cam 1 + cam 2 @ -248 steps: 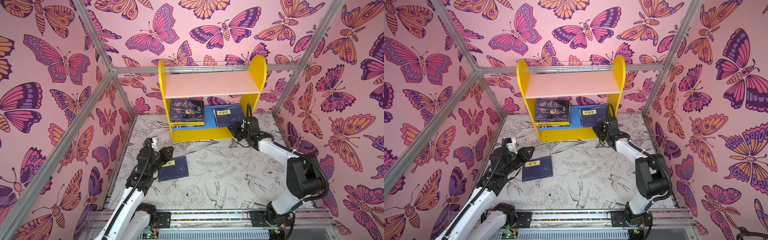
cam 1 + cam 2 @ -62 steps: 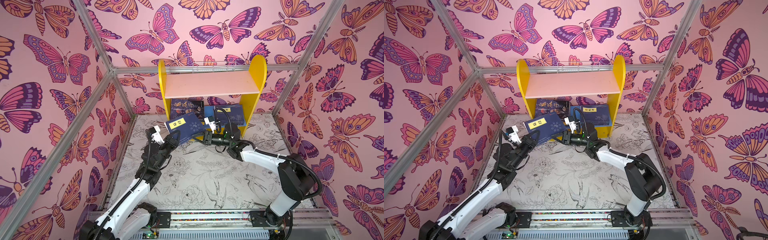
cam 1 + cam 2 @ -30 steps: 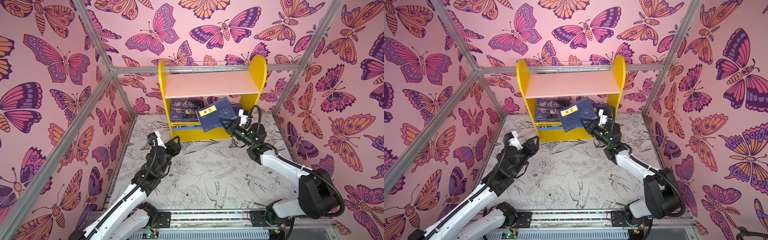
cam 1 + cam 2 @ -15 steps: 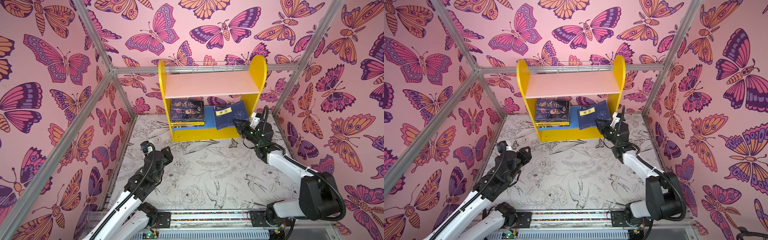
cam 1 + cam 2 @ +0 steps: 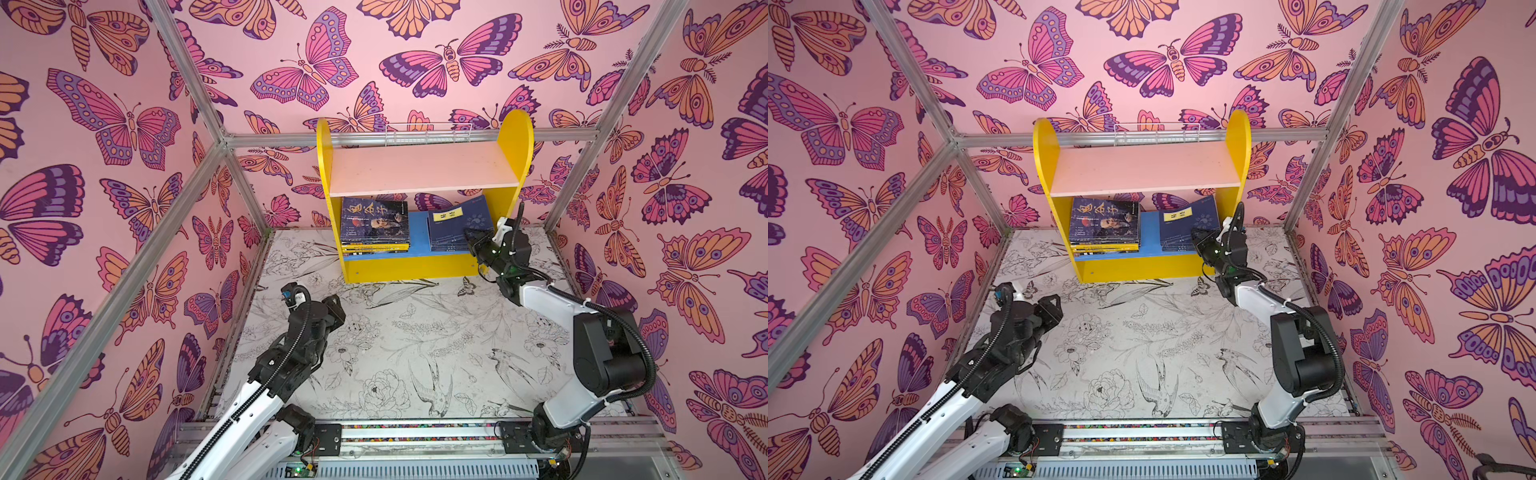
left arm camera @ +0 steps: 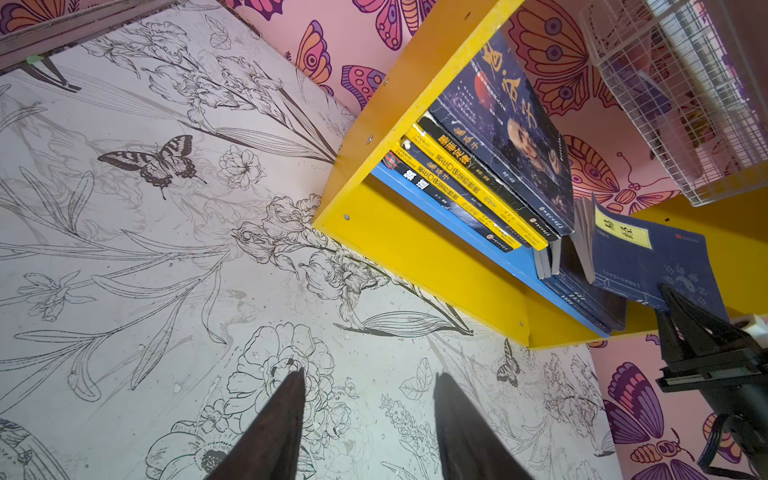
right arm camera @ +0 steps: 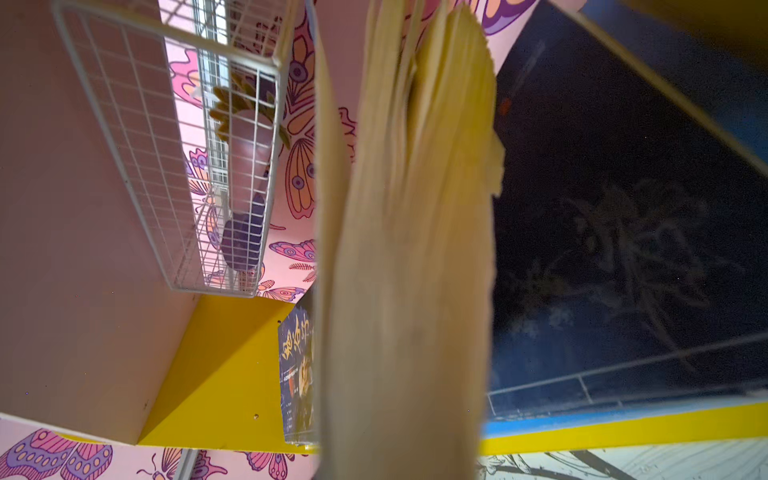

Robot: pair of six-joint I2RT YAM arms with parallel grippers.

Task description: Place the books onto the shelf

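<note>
Navy book (image 5: 457,224) now lowered onto right-hand stack on shelf (image 5: 419,266); right end effector (image 5: 473,239) clamped on its corner. Left end effector (image 6: 368,419) drawn back, agape, empty.

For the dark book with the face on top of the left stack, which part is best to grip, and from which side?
I would take the dark face-cover book by its front edge, coming from the open front of the yellow shelf. That edge faces the floral mat, while the pink upper board covers it from above. The free, open left gripper seems best placed.
</note>
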